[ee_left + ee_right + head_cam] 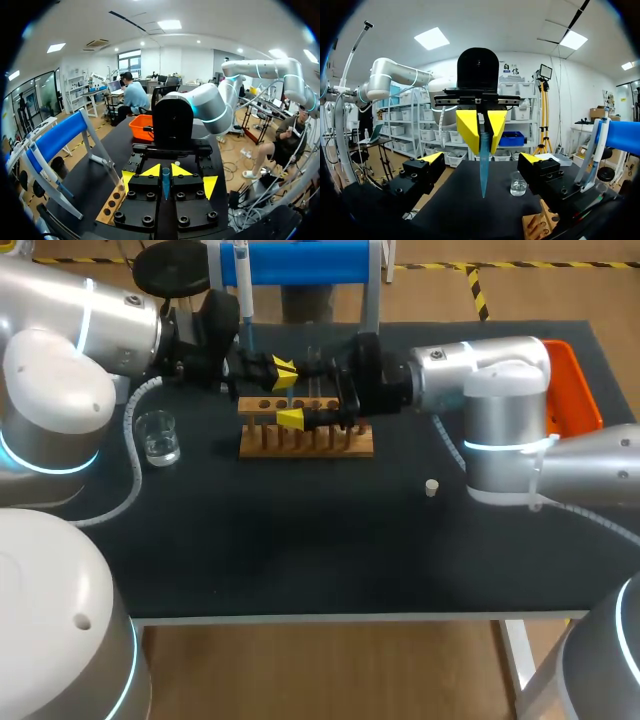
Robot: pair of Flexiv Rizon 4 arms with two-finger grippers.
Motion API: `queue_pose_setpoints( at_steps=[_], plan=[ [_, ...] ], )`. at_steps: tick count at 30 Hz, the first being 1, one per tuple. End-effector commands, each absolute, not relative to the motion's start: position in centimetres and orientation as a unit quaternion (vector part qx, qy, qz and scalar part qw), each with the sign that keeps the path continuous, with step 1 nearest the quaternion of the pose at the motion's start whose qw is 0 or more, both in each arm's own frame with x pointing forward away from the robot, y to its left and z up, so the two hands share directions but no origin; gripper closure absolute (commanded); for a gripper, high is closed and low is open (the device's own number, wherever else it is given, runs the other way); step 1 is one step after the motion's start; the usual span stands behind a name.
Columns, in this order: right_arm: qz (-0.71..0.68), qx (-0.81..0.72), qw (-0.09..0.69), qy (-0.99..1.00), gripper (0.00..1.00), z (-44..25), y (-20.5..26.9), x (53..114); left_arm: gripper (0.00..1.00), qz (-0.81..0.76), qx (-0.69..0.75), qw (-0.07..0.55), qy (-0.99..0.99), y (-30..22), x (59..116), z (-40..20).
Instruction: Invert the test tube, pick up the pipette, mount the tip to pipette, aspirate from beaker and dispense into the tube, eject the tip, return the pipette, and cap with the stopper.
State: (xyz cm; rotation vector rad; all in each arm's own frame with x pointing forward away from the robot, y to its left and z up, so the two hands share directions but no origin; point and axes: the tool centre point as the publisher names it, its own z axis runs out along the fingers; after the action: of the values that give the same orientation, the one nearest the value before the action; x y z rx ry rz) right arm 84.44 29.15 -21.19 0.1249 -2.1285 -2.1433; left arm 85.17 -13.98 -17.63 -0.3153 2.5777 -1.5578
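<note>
My left gripper [280, 370] is shut on a slim translucent blue tube [483, 175] and holds it upright, pointed end down, above the wooden rack [305, 435]. The tube [165, 185] shows between its own yellow tips [165, 172]. My right gripper [481, 162] faces it from the opposite side. It is wide open, with one finger on each side of the tube and neither touching it. The pipette [243, 285] hangs on the blue stand behind the rack. A glass beaker [158, 437] stands left of the rack. The small stopper [431, 487] lies on the table to the right.
An orange tray [572, 385] sits at the table's far right edge. The stand's blue bar [300, 262] and its legs rise close behind both grippers. The rack has a row of holes along its top.
</note>
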Motion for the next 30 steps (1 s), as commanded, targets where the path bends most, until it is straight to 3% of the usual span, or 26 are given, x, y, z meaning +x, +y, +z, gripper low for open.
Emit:
queue_pose_setpoints(
  at_steps=[1,9,23,30],
  plan=[
    [-0.708,0.042,0.059,-0.702,0.13,-21.20,29.23,84.46,1.00,-0.512,-0.104,0.055,0.851,-13.95,85.22,-17.54],
    [-0.709,0.043,0.059,-0.701,0.44,-21.12,29.11,84.33,1.00,-0.512,-0.104,0.055,0.851,-13.95,85.22,-17.54],
    [-0.711,0.040,0.058,-0.700,0.55,-21.14,28.60,84.24,1.00,-0.512,-0.104,0.055,0.851,-13.95,85.22,-17.54],
    [-0.712,0.041,0.057,-0.699,0.91,-21.05,28.49,84.16,1.00,-0.512,-0.104,0.055,0.851,-13.95,85.22,-17.54]
  ],
)
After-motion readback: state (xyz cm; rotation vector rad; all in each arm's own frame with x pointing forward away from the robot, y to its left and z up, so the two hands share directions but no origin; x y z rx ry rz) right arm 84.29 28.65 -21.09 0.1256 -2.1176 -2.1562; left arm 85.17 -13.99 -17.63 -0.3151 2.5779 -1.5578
